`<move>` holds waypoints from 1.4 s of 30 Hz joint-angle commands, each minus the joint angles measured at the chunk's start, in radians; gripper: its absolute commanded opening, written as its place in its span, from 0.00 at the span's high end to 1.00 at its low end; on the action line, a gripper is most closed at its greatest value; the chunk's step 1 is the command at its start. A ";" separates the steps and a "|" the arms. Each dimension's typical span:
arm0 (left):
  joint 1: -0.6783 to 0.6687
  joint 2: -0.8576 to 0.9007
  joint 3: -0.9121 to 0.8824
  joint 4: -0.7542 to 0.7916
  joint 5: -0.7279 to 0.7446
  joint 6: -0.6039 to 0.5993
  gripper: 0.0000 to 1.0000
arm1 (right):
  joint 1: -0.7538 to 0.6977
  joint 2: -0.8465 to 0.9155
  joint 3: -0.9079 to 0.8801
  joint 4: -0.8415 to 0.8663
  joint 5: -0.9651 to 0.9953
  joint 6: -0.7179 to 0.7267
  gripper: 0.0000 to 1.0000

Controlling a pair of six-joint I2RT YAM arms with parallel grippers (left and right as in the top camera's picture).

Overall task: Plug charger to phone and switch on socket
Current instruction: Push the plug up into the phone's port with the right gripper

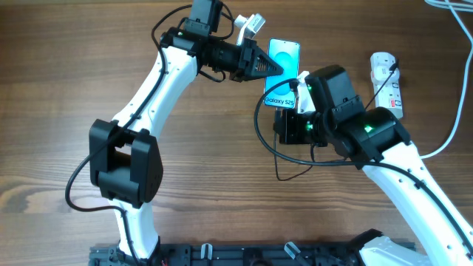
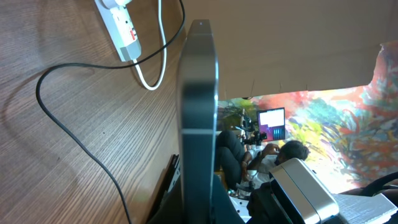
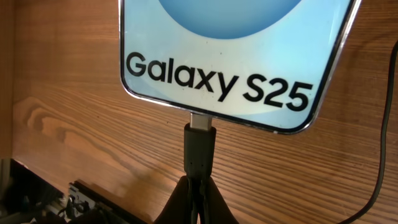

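The phone (image 1: pixel 283 65) has a cyan screen that reads "Galaxy S25" and is held up above the table's upper middle. My left gripper (image 1: pixel 267 66) is shut on its front and back faces; in the left wrist view the phone (image 2: pixel 199 112) shows edge-on between the fingers. My right gripper (image 1: pixel 294 111) is shut on the charger's dark plug (image 3: pixel 199 146), whose metal tip sits in the port in the phone's bottom edge (image 3: pixel 224 68). The thin black cable (image 1: pixel 277 159) loops back under the right arm. The white socket (image 1: pixel 387 83) with red markings lies at the right.
A thick white lead (image 1: pixel 454 111) runs from the socket along the table's right edge. The socket also shows in the left wrist view (image 2: pixel 121 28), with the black cable (image 2: pixel 74 124) curving across the wood. A black rail (image 1: pixel 244 255) lines the front edge.
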 commanded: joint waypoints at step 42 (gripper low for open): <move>-0.006 -0.041 0.010 -0.006 -0.033 0.058 0.96 | 0.003 0.030 0.013 -0.010 -0.010 0.002 0.96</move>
